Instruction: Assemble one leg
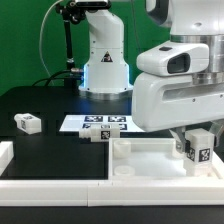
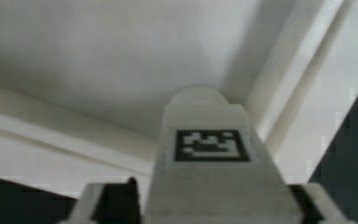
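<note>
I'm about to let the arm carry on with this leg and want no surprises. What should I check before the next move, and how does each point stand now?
1. The leg sits between the gripper fingers: ok, wrist view shows it held.
2. Leg is over the white tray-like piece: ok.
3. Leg lined up with its mounting spot: cannot tell.
4. Leg clear of the tray's rim: cannot tell.
5. Spare legs lie apart from the arm: ok.
6. The marker board uncovered: ok.

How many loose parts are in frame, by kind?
Legs: 3, namely the leg in the jaws, the leg on the black mat, the leg by the marker board
Tray-like white piece: 1
Marker board: 1
Total: 5
</note>
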Available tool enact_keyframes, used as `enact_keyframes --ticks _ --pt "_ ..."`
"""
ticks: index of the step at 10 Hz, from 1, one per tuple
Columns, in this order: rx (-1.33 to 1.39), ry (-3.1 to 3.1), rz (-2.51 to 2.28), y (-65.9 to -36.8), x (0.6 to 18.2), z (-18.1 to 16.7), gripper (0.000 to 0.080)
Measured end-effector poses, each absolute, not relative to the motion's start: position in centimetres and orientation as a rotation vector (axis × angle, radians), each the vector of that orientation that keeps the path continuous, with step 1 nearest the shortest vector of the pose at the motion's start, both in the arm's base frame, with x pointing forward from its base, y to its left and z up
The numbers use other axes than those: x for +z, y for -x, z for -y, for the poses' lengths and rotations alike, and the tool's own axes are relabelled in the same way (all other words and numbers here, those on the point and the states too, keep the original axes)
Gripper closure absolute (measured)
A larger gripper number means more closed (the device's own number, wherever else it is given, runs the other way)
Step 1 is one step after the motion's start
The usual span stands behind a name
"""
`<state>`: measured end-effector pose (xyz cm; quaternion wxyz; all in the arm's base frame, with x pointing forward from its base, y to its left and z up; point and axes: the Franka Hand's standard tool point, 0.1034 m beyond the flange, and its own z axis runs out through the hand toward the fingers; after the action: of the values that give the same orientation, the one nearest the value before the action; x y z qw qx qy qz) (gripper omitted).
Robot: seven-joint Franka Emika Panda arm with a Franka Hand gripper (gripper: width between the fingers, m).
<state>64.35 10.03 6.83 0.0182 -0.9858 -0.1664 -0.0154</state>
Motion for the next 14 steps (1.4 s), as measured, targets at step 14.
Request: enact_keyframes --ticks 14 --pt "-0.028 3.075 -0.195 -64.49 6.82 -10.65 0.0515"
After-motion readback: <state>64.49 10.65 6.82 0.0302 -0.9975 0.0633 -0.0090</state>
